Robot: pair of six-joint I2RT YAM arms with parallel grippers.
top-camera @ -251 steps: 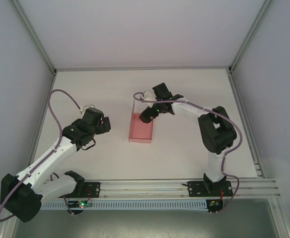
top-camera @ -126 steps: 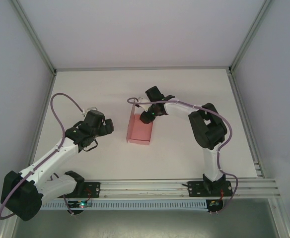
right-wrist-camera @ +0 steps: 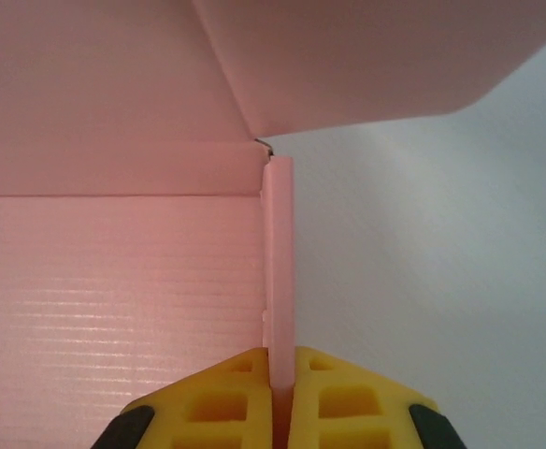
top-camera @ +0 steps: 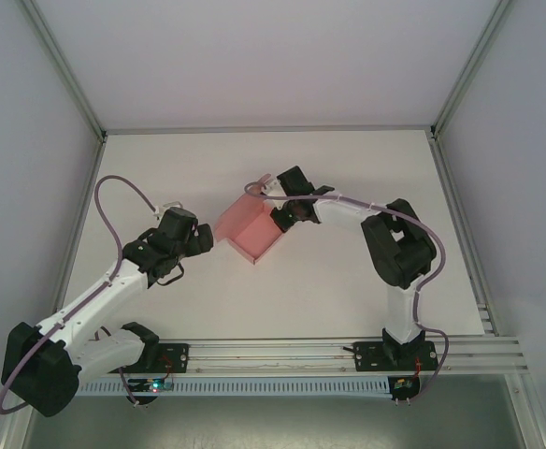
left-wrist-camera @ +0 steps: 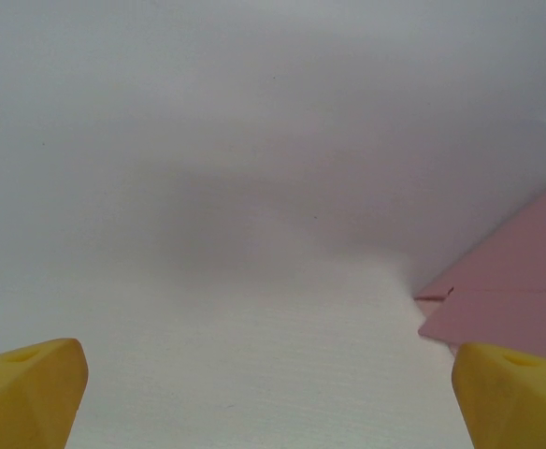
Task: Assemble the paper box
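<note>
On the table [top-camera: 366, 178], right tool [right-wrist-camera: 274, 367] pinches paper box [right-wrist-camera: 114, 281] wall; left tool [left-wrist-camera: 273, 388] gapes wide.

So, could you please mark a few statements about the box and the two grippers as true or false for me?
1. The right gripper is shut on a wall of the box. True.
2. The left gripper grips the box too. False: its fingers are wide apart, and the box lies off to one side, not between them.
3. The box is blue. False: it is pink.
4. Seen from above, the box lies between the two grippers. True.
5. The box is closed up. False: it is open, and its inside shows in the right wrist view.
</note>
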